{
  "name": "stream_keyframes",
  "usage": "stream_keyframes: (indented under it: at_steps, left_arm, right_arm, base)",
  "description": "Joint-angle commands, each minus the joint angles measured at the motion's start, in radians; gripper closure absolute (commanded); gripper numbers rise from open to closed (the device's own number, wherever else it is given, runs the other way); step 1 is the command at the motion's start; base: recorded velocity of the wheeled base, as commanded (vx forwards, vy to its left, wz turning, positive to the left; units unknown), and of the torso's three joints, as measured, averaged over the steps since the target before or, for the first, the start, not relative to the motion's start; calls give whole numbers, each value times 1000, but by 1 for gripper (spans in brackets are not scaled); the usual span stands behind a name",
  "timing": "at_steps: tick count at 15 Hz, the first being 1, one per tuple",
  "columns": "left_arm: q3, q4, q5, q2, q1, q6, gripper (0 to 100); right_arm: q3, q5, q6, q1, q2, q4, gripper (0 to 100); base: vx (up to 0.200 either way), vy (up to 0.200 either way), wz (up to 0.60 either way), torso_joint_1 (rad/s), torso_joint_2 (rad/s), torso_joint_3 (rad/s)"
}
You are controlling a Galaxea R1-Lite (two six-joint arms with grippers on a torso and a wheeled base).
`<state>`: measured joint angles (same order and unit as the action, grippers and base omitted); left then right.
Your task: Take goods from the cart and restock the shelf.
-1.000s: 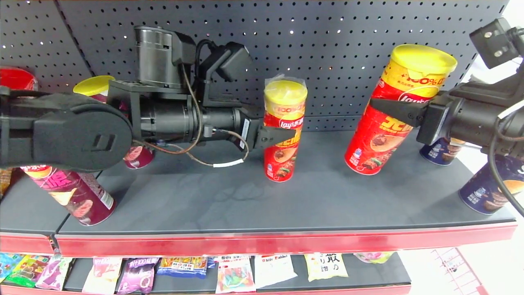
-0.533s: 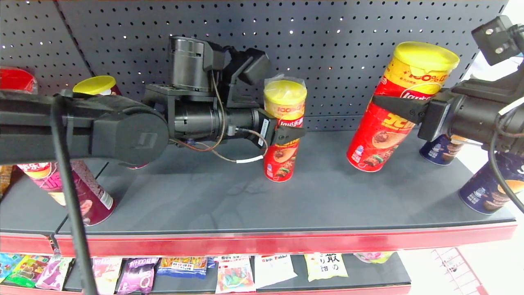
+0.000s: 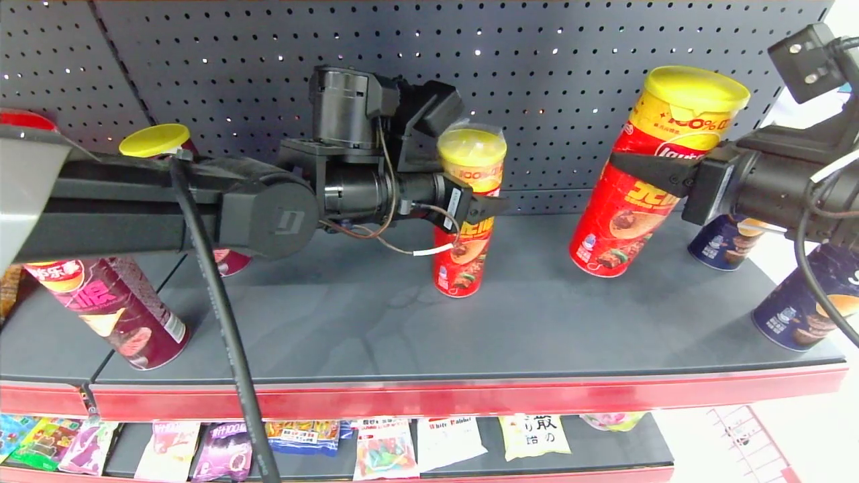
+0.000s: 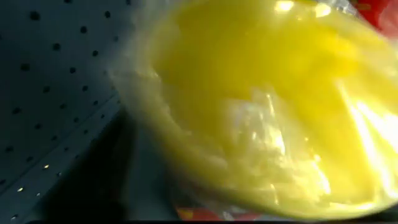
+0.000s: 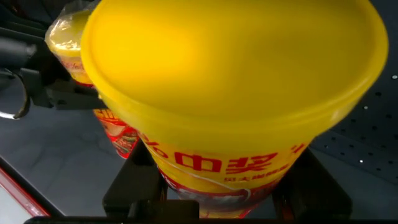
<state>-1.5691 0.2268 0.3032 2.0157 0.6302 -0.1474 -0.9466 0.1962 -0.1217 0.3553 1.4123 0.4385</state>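
The small red can (image 3: 463, 261) stood upright mid-shelf near the pegboard (image 3: 570, 67), its yellow lid on and wrapped in clear film, so nothing inside showed. The left gripper (image 3: 484, 209) sat against its upper half, coming in from the left. It looked to be bracketing the can, but whether its jaws were pressing on it could not be told. The left wrist camera was too close to the lid to help.

The large red can (image 3: 624, 221), also capped in yellow, was pinched around its upper body by the right gripper (image 3: 645, 176). It was tilted, top leaning right, with its base down near the grey shelf (image 3: 376, 335), well apart from the small can.

Other lidded or sealed cans stood on the same shelf. A maroon can (image 3: 117, 308) leaned near the front left edge, and a yellow-topped can (image 3: 154, 139) showed behind the left arm. Two blue cans (image 3: 802, 315) sat at the far right under the right arm. Snack packets (image 3: 382, 446) lined the shelf below.

Over the last second the left arm had pushed further right along the shelf, and its gripper had stayed at about the same height by the small can's upper half. The can's base had stayed put while its top tipped slightly right. The large can had kept nearly the same pose, lifted only a touch.
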Motion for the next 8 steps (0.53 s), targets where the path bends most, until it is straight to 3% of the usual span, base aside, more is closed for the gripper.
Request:
stream_keyframes:
  at_steps: [1, 3, 6, 8]
  left_arm:
    - [-9, 0, 4, 17, 3, 0, 100]
    - [1, -1, 17, 11, 3, 2, 100]
    - [29, -1, 99, -35, -21, 0, 100]
    - [61, -1, 223, -83, -37, -9, 100]
  right_arm:
    - [-3, 0, 1, -1, 4, 0, 100]
    - [-6, 2, 1, -12, 5, 0, 100]
    - [-14, 3, 1, -13, 8, 0, 100]
    - [-23, 3, 1, -13, 11, 0, 100]
  base:
    - [0, 0, 0, 0, 0, 0]
    - [0, 0, 0, 0, 0, 0]
    - [0, 0, 0, 0, 0, 0]
    - [0, 0, 0, 0, 0, 0]
